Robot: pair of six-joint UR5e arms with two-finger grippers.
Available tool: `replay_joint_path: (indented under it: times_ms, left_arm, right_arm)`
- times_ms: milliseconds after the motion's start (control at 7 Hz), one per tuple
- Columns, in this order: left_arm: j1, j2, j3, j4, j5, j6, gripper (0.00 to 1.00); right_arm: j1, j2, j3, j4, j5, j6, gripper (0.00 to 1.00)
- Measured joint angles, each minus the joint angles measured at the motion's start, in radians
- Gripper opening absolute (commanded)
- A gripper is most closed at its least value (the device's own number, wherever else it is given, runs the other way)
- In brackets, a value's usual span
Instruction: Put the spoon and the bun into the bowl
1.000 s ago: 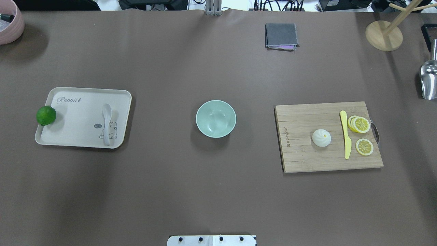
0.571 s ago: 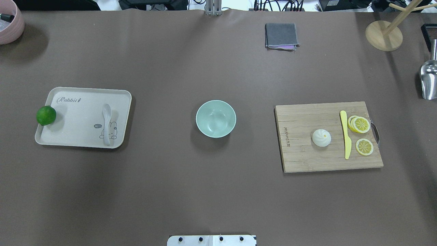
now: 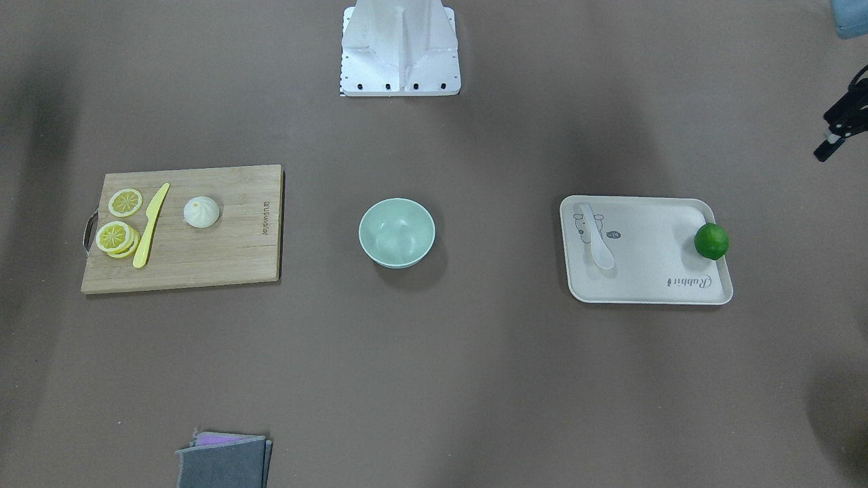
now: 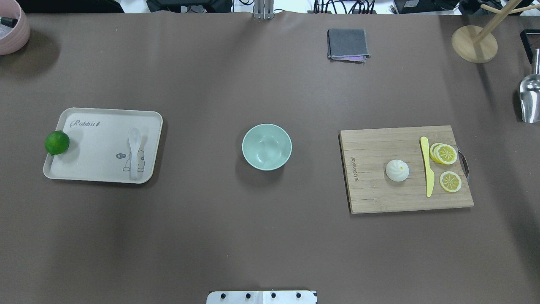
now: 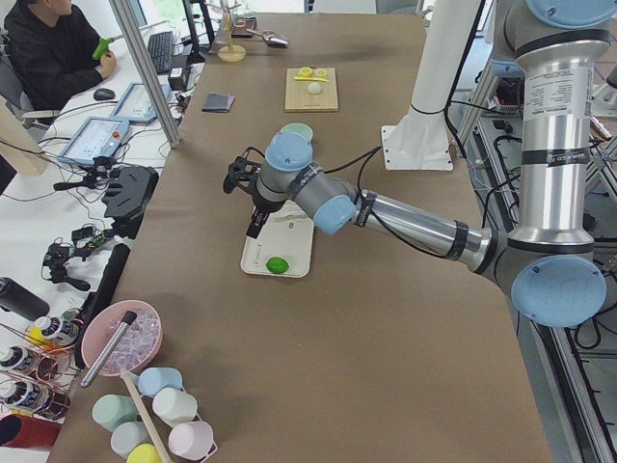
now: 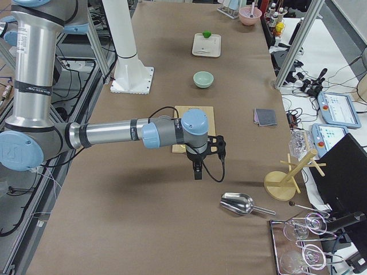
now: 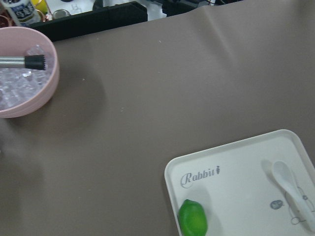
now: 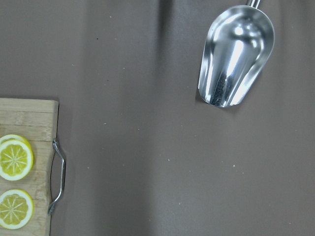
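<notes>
Left hand (image 5: 253, 217) hangs near the tray (image 4: 97, 143), right hand (image 6: 196, 169) beyond the cutting board (image 4: 379, 194); apart or together, I cannot tell. Spoon (image 4: 134, 152) lies on the tray, bun (image 4: 397, 170) on the board, the bowl (image 4: 249, 147) between them holds nothing: both placements remain.

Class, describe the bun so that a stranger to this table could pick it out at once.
Find the wooden cutting board on the robot's right side. On it, left of the yellow knife and lemon slices in the overhead view, sits the bun. It alone there is white, round and domed, with a pinched top.
</notes>
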Motion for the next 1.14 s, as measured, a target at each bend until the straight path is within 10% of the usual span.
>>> replay_joint_path:
  times_ms: [1143]
  left_arm:
    - [0.666,-0.22,0.101,0.003,0.762,-0.653,0.98]
  right_arm:
    - [-0.018,0.037,-0.02,0.04,0.02,0.097,1.0]
